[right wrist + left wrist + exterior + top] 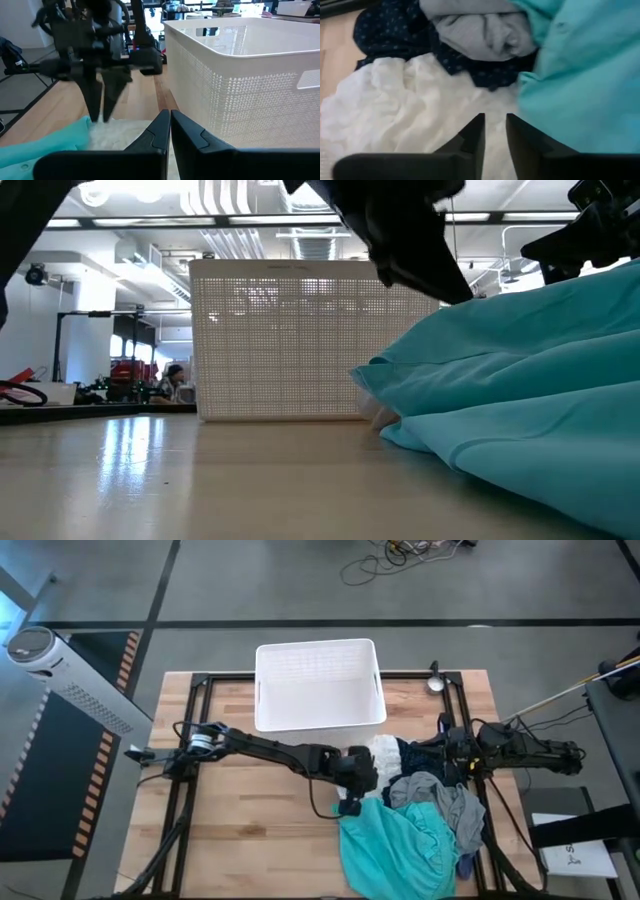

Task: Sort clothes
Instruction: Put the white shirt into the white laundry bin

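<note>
Left end effector (102, 112) points down, narrowly parted, over white garment (415, 110); right end effector (169, 122) closed, level.

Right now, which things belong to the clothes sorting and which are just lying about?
Job:
teal garment
white garment
grey garment
navy dotted garment
left hand, over the pile

Lying about:
white bin, empty
round metal piece

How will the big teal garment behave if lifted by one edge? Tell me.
The teal garment will likely be floppy: it lies in soft folds and is heaped on the table. It will probably trail and unfold instead of rising whole. It may tug the grey garment lying beside it.
</note>
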{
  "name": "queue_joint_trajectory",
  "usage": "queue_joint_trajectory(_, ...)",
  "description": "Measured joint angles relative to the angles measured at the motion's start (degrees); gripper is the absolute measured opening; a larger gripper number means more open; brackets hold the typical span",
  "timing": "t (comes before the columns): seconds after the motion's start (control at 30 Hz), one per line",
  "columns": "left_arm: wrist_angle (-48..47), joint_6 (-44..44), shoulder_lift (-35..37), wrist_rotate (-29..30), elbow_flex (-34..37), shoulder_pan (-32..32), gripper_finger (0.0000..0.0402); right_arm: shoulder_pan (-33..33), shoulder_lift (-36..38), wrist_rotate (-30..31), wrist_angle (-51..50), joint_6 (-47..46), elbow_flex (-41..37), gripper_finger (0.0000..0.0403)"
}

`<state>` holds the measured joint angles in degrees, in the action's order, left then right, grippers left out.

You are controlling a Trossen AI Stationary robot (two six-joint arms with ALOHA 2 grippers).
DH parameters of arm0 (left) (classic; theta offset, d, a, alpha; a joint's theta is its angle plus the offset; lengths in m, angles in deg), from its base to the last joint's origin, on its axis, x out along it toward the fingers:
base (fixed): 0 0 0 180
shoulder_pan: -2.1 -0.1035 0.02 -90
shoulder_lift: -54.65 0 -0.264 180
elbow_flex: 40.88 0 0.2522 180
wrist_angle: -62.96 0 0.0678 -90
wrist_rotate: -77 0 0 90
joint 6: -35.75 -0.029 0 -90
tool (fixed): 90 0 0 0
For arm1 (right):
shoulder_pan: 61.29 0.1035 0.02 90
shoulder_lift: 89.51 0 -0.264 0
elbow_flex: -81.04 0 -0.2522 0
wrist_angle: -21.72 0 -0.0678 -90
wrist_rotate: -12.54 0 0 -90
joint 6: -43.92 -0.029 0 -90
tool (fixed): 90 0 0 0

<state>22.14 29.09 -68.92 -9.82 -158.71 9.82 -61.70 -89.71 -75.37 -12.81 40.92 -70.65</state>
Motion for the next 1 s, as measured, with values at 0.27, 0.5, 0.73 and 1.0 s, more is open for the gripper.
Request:
queue_joint_trajectory(0.27,2.42,-0.08,-2.26,8.31,-0.02,-0.14,0.0174,0.0,0.0,-0.01,0.02,0.0,0.0,0.0)
queue_joint_trajectory(0.5,2.75,1.4,-4.57,8.33,-0.04,-0.43,0.025,-0.02,0.0,0.01,0.01,0.0,0.0,0.0)
queue_joint_trajectory(0.73,2.71,2.96,-7.12,8.39,-0.05,-1.42,0.0283,0.0,0.0,-0.01,-0.12,0.0,0.0,0.0)
queue_joint_trajectory(1.0,2.02,3.99,-8.64,8.4,-0.07,-1.57,0.0249,-0.01,0.0,0.0,0.0,0.0,0.0,0.0)
